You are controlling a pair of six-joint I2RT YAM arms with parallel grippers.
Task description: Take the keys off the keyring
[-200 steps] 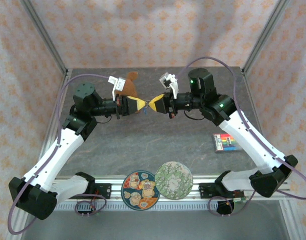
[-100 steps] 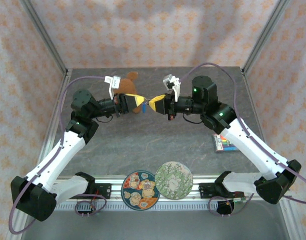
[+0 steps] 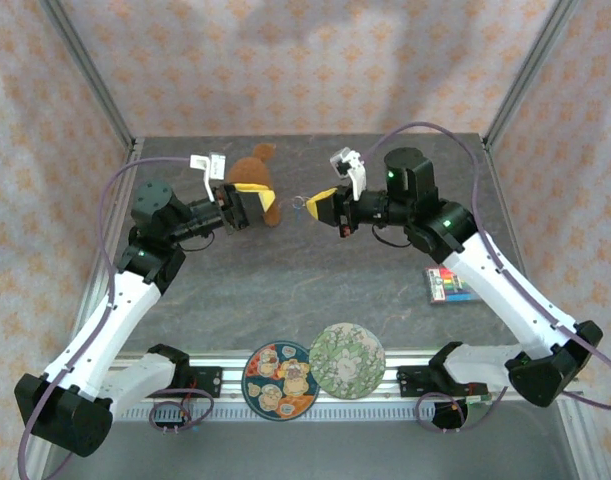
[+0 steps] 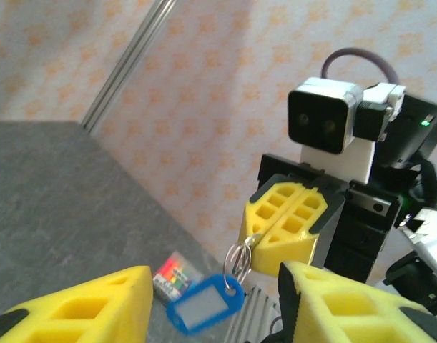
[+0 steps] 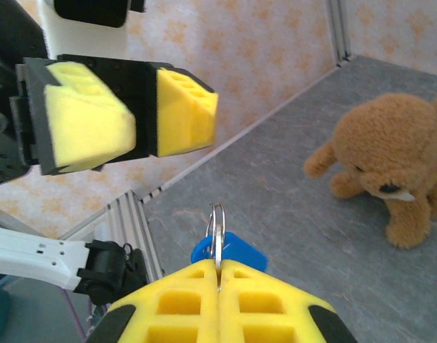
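Observation:
A silver keyring (image 5: 217, 227) sticks out of my right gripper (image 5: 218, 270), which is shut on its near edge. A blue plastic tag (image 4: 204, 304) hangs from the keyring (image 4: 241, 257) in the air. The keys are out of view. In the top view my right gripper (image 3: 323, 207) holds the keyring (image 3: 301, 203) above the middle of the table. My left gripper (image 3: 257, 208) faces it from the left, a short gap away. In its own view the left gripper (image 4: 217, 289) stands open with nothing between its yellow fingers (image 4: 96, 304).
A brown teddy bear (image 3: 253, 172) sits on the grey table (image 3: 315, 280) behind the left gripper. A crayon box (image 3: 451, 285) lies at the right. Two round coasters (image 3: 279, 380) (image 3: 347, 360) rest on the front rail. Patterned walls close the sides.
My left gripper has opened and drawn back to the left, away from the right gripper. The keyring with its blue tag stays in the right gripper, which barely moved.

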